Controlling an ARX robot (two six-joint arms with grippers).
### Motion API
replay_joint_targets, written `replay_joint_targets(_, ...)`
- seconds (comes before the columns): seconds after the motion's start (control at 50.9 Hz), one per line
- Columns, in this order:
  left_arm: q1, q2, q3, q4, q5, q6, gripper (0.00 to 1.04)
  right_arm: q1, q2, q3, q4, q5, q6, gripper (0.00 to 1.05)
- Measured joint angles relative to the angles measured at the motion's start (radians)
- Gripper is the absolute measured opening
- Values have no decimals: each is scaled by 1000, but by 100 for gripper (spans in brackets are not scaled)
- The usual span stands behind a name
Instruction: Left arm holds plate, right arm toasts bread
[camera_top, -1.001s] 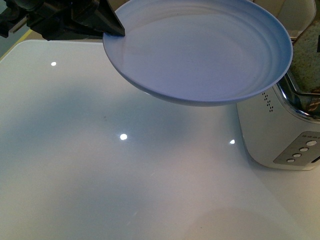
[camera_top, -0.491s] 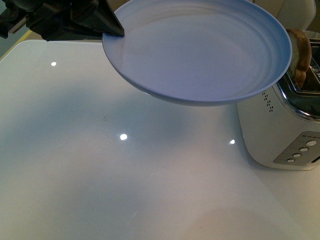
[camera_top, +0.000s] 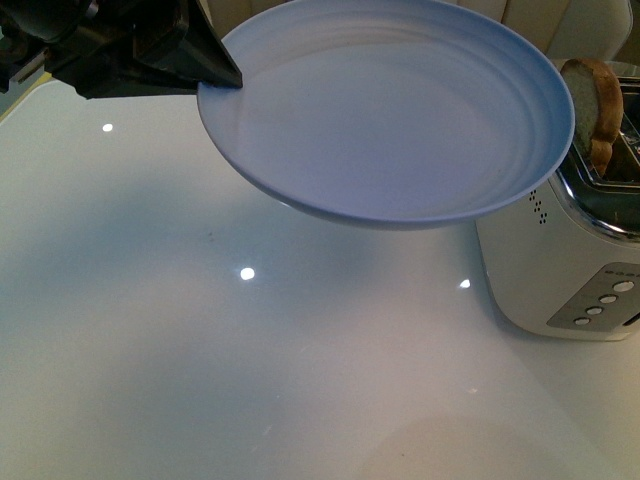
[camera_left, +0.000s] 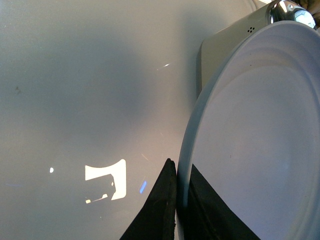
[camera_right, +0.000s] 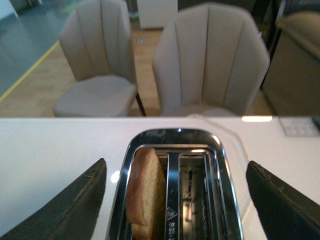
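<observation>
Now seeing bread (camera_top: 590, 105) standing up out of toaster (camera_top: 560, 270) slot, already there a moment ago. Pinching plate (camera_top: 400, 110) rim with left gripper (camera_top: 225, 78), holding it tilted beside toaster. Hovering right gripper (camera_right: 175, 165) wide open (empty), straddling slot; bread standing ahead between its fingers, long axis along slot.

Toaster (camera_top: 560, 270) cut by the frame edge and partly behind the plate (camera_top: 400, 120), bread (camera_top: 590, 105) with its lower half sunk in the slot — unseen, left pincer (camera_top: 215, 70) cropped at the corner, right pincer (camera_right: 176, 164) with finger bases out of frame.
</observation>
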Motion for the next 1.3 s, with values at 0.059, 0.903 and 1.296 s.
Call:
replay_joint_targets(0.059,1,0,-3,0,-2,2,3,-7,-30,-98,178,-2,-28,67)
replay_joint_targets(0.903,5,-1,-13,-6,-21,25,3,-9,-477,-428,89,-3,-56,2)
replay_joint_targets(1.296,9,-1,-15,-6,-20,27,3,-9,-665,-486,-23,-5,-57,2)
